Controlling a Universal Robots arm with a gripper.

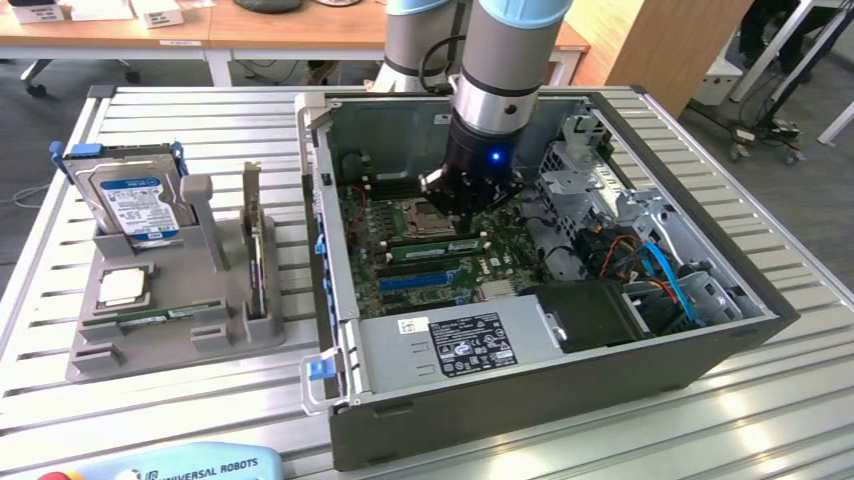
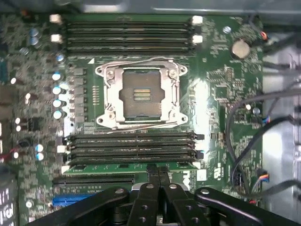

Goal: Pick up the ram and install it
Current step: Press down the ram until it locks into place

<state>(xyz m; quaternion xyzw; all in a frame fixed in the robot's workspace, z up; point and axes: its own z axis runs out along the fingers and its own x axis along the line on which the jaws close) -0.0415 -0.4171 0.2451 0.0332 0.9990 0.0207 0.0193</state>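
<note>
The ram (image 2: 131, 165) is a long green stick standing upright in the memory slot nearest my fingers, beside three empty black slots (image 2: 131, 147). In the exterior view the ram (image 1: 430, 246) shows on the motherboard just under the tool. My gripper (image 2: 159, 173) is shut, its two black fingers pressed together with no gap, their tips right at the ram's long edge. Whether they press on it I cannot tell. In the exterior view the gripper (image 1: 462, 226) reaches straight down into the open computer case (image 1: 340, 330).
An open processor socket (image 2: 141, 96) and another bank of empty slots (image 2: 124, 37) lie beyond the ram. Cables (image 2: 240, 141) run beside the board. On the exterior view's left, a grey holder (image 1: 200, 330) carries a hard drive (image 1: 134, 200), an upright expansion card (image 1: 251, 235) and a processor chip (image 1: 123, 287).
</note>
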